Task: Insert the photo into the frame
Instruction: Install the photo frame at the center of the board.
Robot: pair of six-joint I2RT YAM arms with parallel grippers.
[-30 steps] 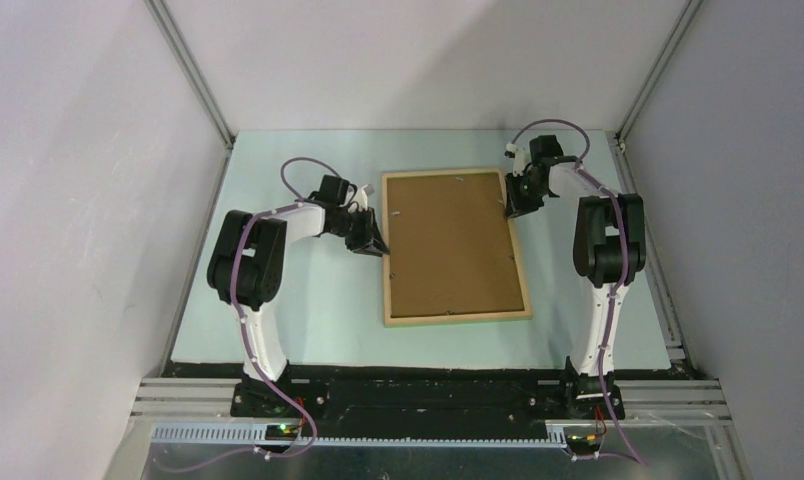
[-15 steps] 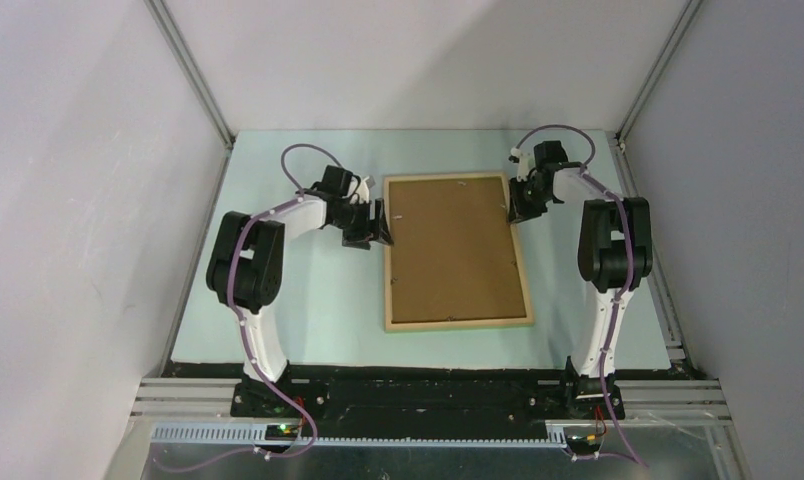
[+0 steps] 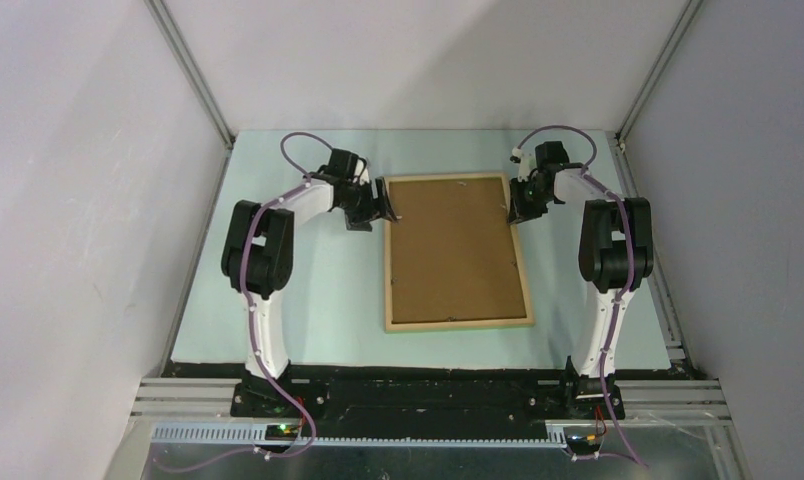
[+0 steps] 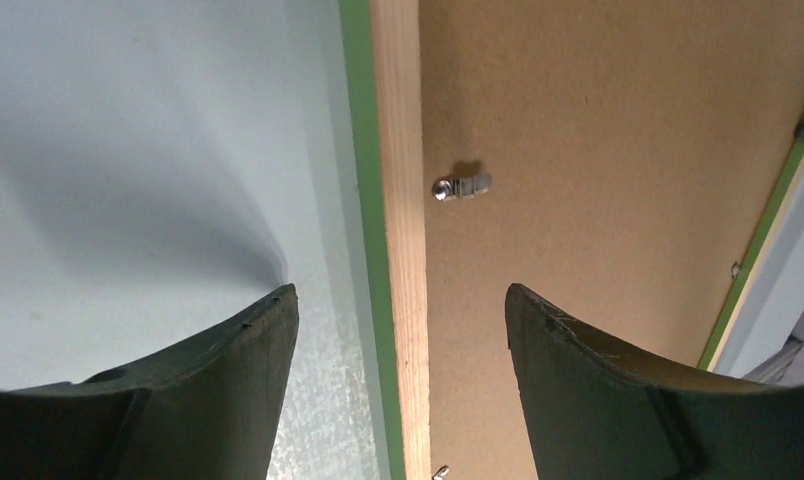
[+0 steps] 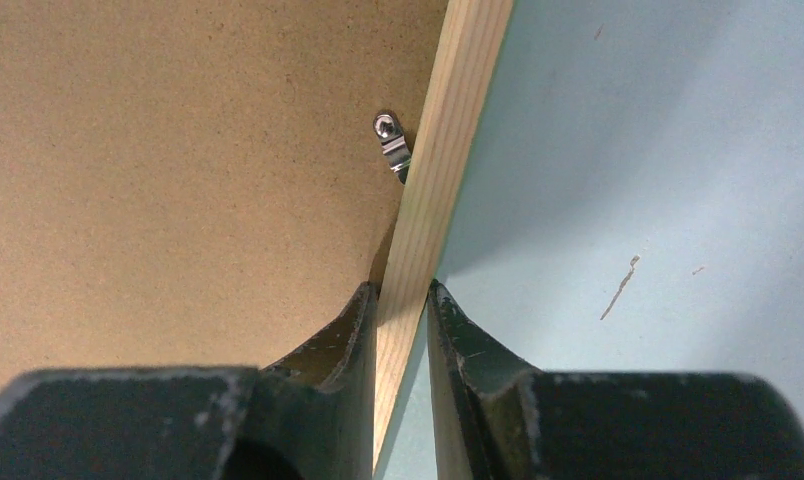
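A pale blue-green table fills the middle of the overhead view. At its centre the frame lies back-up, showing pale wood with a green outer edge, and a brown backing board sits inside it. At the frame's upper left, the left gripper holds its 2 fingers wide apart, straddling the left rail. At upper right, the right gripper is clamped on the right rail. 1 small metal turn clip sits on the board near each gripper.

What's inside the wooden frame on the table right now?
A brown backing board fills the frame, with small metal clips near its edges. Anything beneath the board, a photo included, is covered and cannot be seen.
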